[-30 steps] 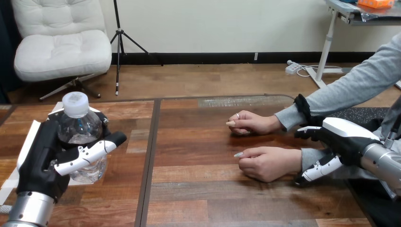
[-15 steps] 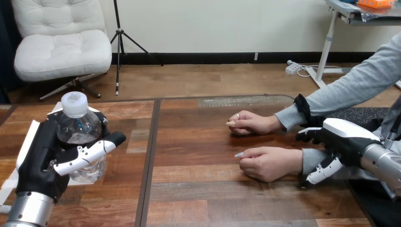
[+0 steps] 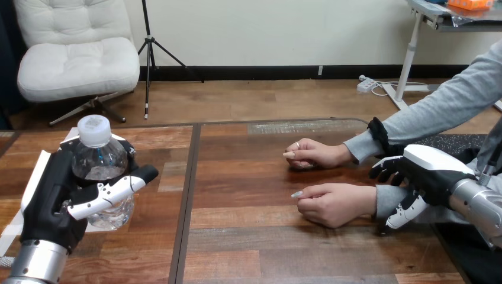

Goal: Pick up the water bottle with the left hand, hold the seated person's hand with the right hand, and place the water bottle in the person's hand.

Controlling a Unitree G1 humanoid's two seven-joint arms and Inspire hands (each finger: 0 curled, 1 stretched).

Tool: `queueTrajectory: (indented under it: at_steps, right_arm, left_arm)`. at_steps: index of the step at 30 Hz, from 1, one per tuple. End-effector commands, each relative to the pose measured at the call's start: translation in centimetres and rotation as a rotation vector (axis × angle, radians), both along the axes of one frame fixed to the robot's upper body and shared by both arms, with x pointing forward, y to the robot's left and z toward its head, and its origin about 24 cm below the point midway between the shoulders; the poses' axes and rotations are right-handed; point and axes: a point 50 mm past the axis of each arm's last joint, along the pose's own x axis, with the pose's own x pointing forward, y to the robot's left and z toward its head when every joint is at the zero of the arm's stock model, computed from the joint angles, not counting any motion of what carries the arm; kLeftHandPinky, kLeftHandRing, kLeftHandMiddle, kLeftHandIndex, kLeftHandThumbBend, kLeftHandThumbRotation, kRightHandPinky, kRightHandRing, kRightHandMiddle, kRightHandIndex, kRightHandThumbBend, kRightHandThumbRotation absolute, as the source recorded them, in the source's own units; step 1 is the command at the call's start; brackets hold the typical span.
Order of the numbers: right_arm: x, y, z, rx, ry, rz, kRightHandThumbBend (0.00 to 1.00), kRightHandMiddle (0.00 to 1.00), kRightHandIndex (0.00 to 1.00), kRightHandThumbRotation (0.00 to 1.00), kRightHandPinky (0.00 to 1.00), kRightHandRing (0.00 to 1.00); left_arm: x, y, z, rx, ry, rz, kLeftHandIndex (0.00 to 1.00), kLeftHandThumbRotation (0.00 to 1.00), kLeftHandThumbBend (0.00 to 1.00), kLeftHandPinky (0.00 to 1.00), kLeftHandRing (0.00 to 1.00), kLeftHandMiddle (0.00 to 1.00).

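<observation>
Much bare table [image 3: 254, 236] between water bottle [image 3: 103, 171] and the person's nearer hand [image 3: 334, 204].

You have the water bottle [image 3: 100, 171] upright in the left hand [image 3: 50, 201] at the table's [image 3: 266, 236] left side: clear, white-capped, thumb curled across its front. The person's nearer hand [image 3: 334, 204] rests loosely curled on the table at right.

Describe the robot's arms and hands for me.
The left forearm and right forearm are silver cylinders. The left hand is black, with a white shell along its back and jointed white-and-black fingers. The right hand is black under a rounded white back shell.
</observation>
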Motion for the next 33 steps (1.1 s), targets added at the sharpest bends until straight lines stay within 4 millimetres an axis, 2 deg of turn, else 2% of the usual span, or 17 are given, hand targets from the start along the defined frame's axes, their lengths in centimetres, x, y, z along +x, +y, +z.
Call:
queueTrajectory:
  at_steps: [1, 14, 33]
  right_arm:
    - [1.4, 1.4, 1.4, 0.021, -0.079, 0.021, 1.00, 0.76, 0.76, 0.11, 0.60, 0.72]
    - [1.4, 1.8, 1.2, 0.014, -0.098, 0.039, 1.00, 0.72, 0.71, 0.03, 0.58, 0.69]
    - [1.5, 2.6, 1.4, 0.021, -0.150, 0.091, 1.00, 0.66, 0.64, 0.00, 0.57, 0.65]
  left_arm:
    - [1.0, 0.0, 2.5, 0.002, -0.118, -0.009, 0.39, 0.00, 0.61, 0.24, 0.30, 0.36]
    - [1.0, 0.0, 2.5, 0.005, -0.121, -0.001, 0.39, 0.00, 0.62, 0.24, 0.30, 0.36]
    - [1.0, 0.0, 2.5, -0.004, -0.115, 0.005, 0.39, 0.00, 0.61, 0.23, 0.30, 0.35]
